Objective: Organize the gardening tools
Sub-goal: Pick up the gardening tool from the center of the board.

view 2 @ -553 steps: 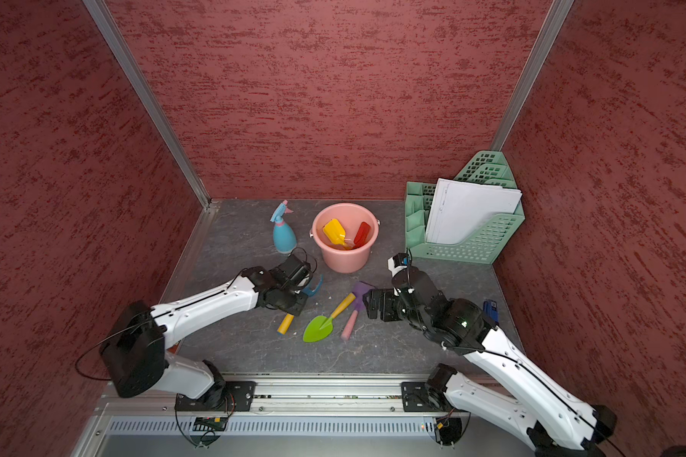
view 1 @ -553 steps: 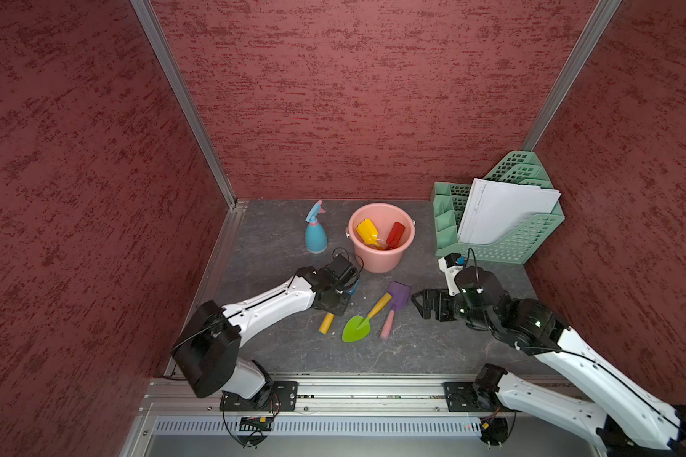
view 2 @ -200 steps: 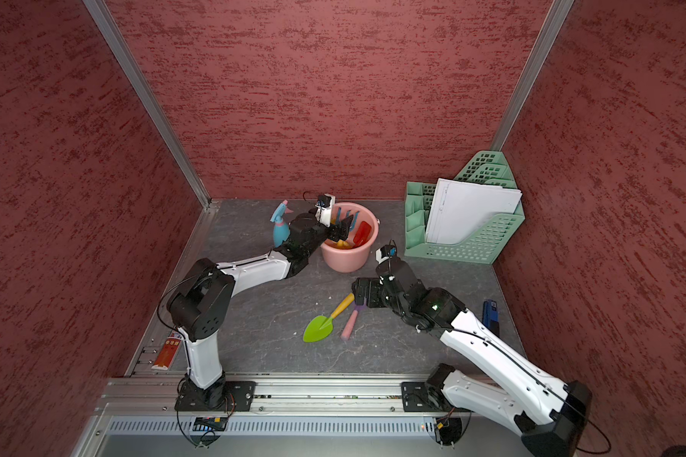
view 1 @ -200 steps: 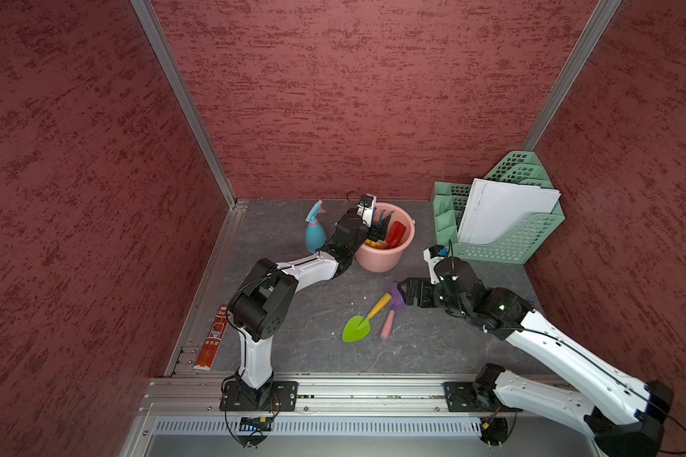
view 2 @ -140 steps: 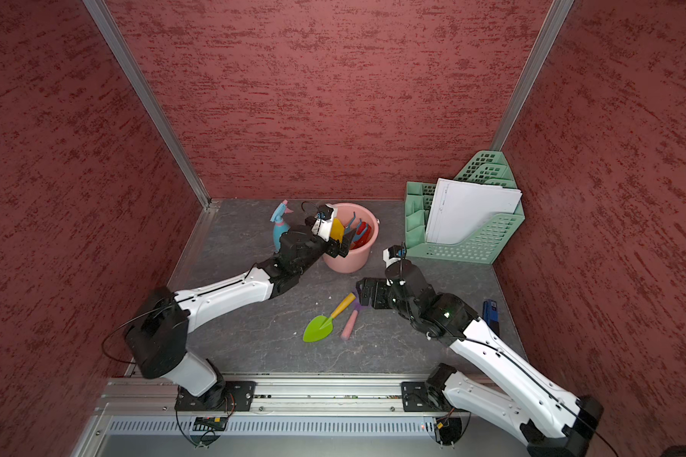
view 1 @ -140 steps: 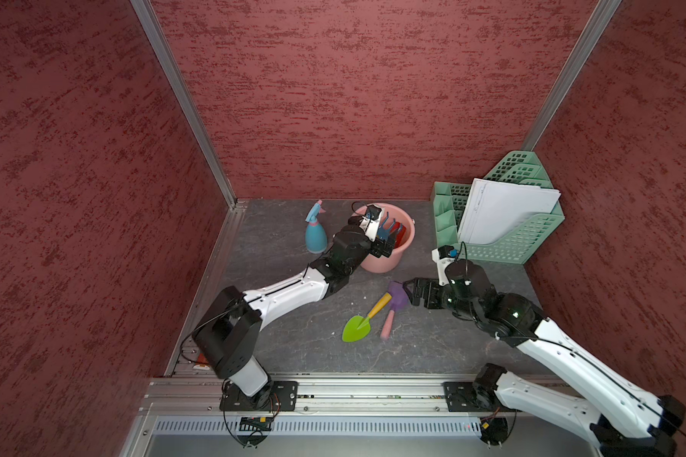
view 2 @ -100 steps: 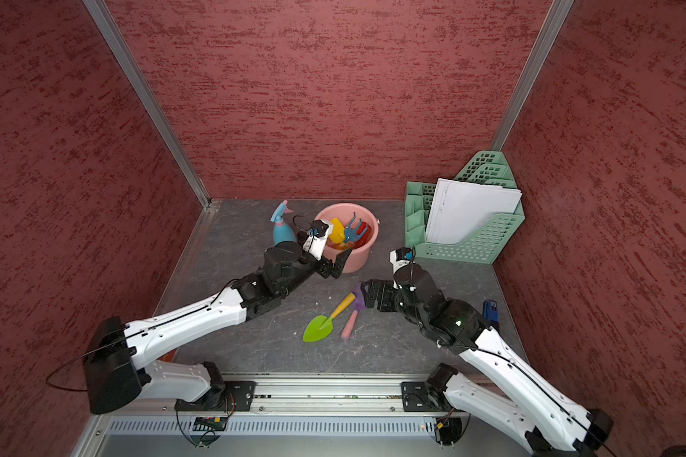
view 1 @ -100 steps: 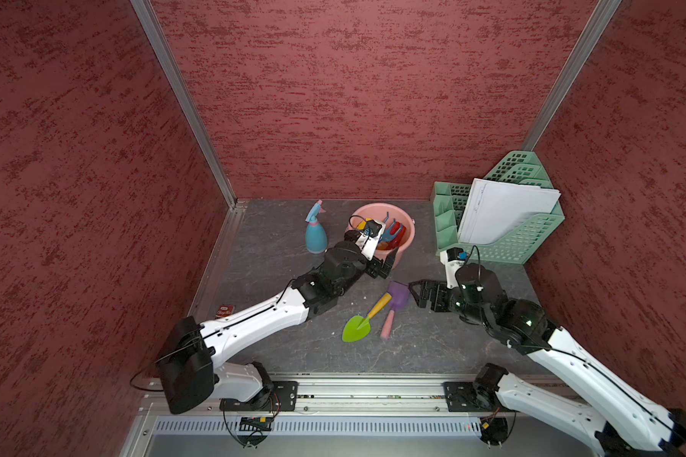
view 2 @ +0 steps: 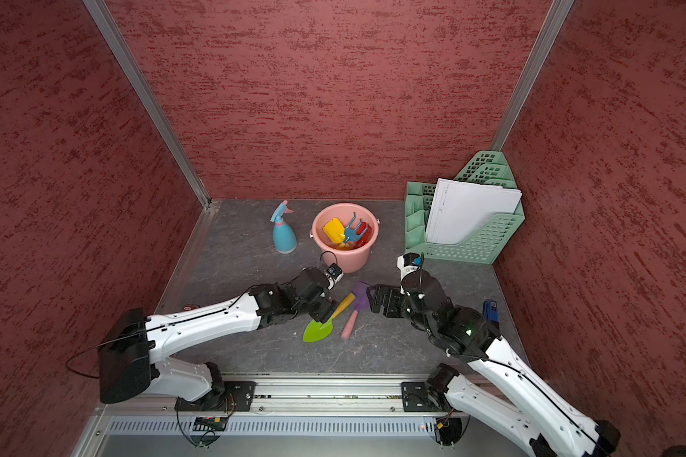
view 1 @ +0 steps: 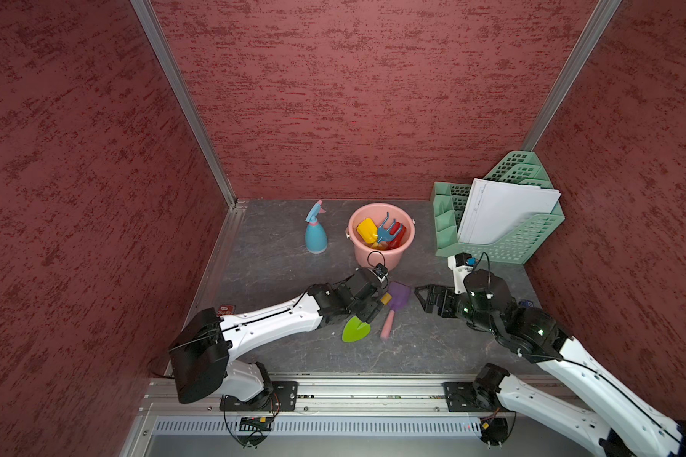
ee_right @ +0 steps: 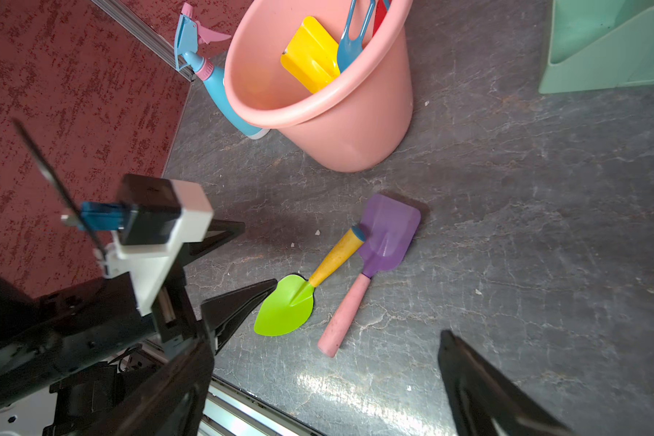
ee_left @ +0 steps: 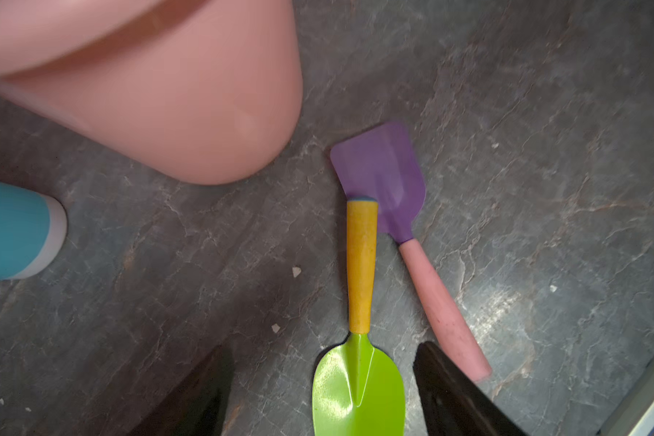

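A green trowel (ee_left: 357, 381) with a yellow handle lies on the grey floor beside a purple spade (ee_left: 384, 170) with a pink handle. My left gripper (ee_left: 323, 381) is open, its fingers on either side of the green blade without touching it. In both top views my right gripper (view 2: 373, 296) is open and empty, just right of the spade's blade (view 1: 397, 296). The pink bucket (view 1: 377, 257) holds a yellow scoop (view 1: 366, 230), a blue fork (view 1: 385, 229) and a red trowel (view 1: 399, 235). A blue spray bottle (view 1: 315, 233) stands left of the bucket.
A green mesh file rack (view 1: 499, 245) with white papers stands at the back right. A small red item (view 1: 224, 309) lies by the left wall and a blue one (view 2: 489, 310) by the right wall. Red walls close in three sides.
My left arm has drawn back from the bucket, leaving the blue fork inside, and moved over the green trowel with its jaws now open. The right gripper has shifted only slightly.
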### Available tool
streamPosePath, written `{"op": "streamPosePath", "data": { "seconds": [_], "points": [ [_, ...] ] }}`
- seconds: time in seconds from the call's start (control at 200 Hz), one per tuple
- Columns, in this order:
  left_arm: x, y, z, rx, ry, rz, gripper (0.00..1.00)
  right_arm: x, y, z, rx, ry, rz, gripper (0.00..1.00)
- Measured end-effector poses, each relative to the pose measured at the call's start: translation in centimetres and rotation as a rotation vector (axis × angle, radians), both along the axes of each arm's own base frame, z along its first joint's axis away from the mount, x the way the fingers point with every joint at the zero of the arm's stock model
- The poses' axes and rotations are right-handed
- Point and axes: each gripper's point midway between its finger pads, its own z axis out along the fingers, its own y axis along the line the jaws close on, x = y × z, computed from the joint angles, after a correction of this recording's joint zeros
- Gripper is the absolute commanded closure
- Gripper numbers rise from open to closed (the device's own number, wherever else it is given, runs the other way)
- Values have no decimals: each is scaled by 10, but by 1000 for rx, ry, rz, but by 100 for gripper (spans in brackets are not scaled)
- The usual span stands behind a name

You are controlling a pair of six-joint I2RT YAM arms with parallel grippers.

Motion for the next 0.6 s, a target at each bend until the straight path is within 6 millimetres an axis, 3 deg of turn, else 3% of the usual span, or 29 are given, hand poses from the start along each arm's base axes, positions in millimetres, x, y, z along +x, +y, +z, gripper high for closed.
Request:
{"op": "streamPosePath", "data": {
  "seconds": [0.275,0.601],
  "points": [
    [0,-12,-48,104,121,6,29,-9,-9,5,17,-11,-11,1],
    [6,-24,-72,130,159,2,32,-13,-19,6,5,-19,-31,2]
  ]
}}
